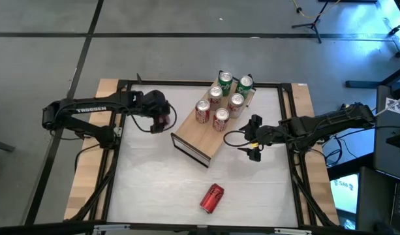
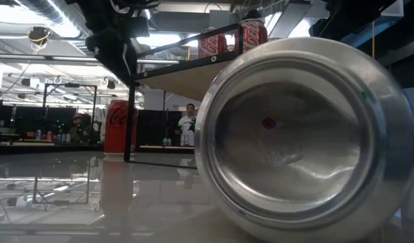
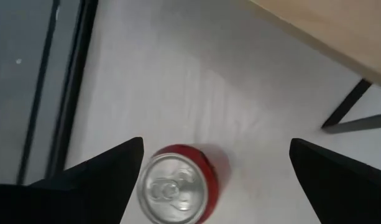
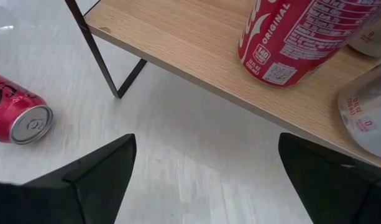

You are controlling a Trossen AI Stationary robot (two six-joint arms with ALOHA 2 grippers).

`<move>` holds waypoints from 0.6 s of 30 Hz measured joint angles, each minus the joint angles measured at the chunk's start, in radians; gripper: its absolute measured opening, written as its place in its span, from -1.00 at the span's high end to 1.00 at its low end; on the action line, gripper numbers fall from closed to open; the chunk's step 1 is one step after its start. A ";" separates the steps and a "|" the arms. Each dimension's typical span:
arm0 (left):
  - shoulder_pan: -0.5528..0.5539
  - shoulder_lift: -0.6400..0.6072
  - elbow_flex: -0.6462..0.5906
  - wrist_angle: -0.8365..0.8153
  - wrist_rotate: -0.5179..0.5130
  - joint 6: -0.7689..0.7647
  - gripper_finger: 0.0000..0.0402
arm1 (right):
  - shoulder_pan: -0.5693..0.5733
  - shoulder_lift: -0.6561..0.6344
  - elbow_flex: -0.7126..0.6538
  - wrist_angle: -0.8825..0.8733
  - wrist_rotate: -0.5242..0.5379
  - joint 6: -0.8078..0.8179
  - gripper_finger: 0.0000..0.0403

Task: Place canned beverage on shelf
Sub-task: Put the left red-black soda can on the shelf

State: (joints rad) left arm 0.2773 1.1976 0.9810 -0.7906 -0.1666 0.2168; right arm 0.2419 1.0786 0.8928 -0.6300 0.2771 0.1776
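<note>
The shelf [image 1: 203, 134], a light-wood board on a dark frame, stands slantwise at the table's middle, with several red and green cans [image 1: 220, 98] upright on its far end. A red can [image 3: 178, 186] stands upright on the table left of the shelf, and it also shows in the low view [image 2: 119, 128]. My left gripper [image 3: 216, 142] hovers open above it, one finger on either side, apart from it. Another red can [image 1: 211, 198] lies on its side near the table's front edge. My right gripper [image 1: 254, 140] is open and empty right of the shelf.
The lying can's bottom [image 2: 301, 135] fills the low view's foreground. The shelf's near end [image 4: 196, 56] is bare board. The table frame's dark rails [image 1: 115, 150] run along both sides. People show in the room behind the table.
</note>
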 joint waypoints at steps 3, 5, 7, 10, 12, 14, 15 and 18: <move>0.021 0.000 0.000 0.000 -0.006 0.035 -0.96 | 0.000 0.000 0.000 0.000 0.000 0.000 -0.93; 0.046 0.000 0.000 -0.001 -0.005 0.057 -0.96 | 0.000 0.000 0.000 0.000 0.000 0.000 -0.93; 0.076 0.000 0.000 -0.001 0.004 0.081 -0.96 | 0.000 0.000 0.000 0.000 0.000 0.000 -0.93; 0.123 0.000 0.000 -0.002 0.045 0.130 -0.96 | 0.000 0.000 0.000 0.000 0.001 0.000 -0.93; 0.153 0.000 0.000 -0.002 0.088 0.164 -0.96 | 0.000 0.000 0.000 0.000 0.001 0.000 -0.93; 0.182 0.000 0.000 -0.003 0.139 0.195 -0.96 | 0.000 0.000 0.000 0.000 0.001 0.000 -0.93; 0.195 0.000 0.000 -0.006 0.162 0.210 -0.96 | 0.000 0.000 0.000 0.000 0.001 0.000 -0.93; 0.229 0.000 0.000 -0.017 0.205 0.255 -0.96 | 0.000 0.000 0.000 0.000 0.001 0.000 -0.93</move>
State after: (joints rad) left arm 0.5059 1.1976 0.9810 -0.8079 0.0381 0.4715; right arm 0.2417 1.0786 0.8928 -0.6300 0.2784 0.1776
